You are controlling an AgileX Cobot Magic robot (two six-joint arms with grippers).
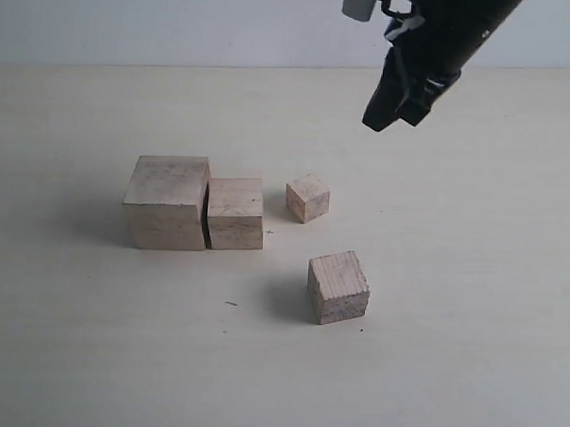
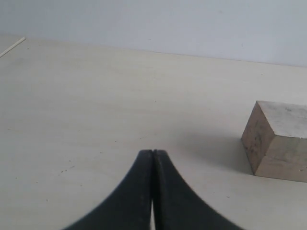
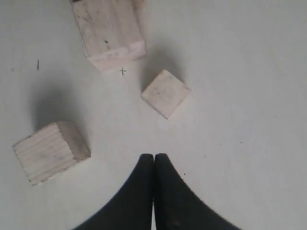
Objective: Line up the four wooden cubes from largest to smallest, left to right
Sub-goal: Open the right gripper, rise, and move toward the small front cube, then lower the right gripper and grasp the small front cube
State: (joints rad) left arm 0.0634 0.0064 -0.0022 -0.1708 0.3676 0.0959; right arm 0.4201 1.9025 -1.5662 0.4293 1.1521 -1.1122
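Just beside second-largest cube [image 1: 236, 213] sits smallest cube [image 1: 307, 197]; third cube [image 1: 338, 287] lies apart.

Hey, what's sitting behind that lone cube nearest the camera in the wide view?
The smallest cube sits farther back, apart from the lone cube, with table showing between them. Only the cubes' far faces are out of sight.

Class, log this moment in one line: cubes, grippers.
largest cube, second cube side by side | smallest cube apart | third cube out of line | right gripper shut, empty, raised | left gripper shut
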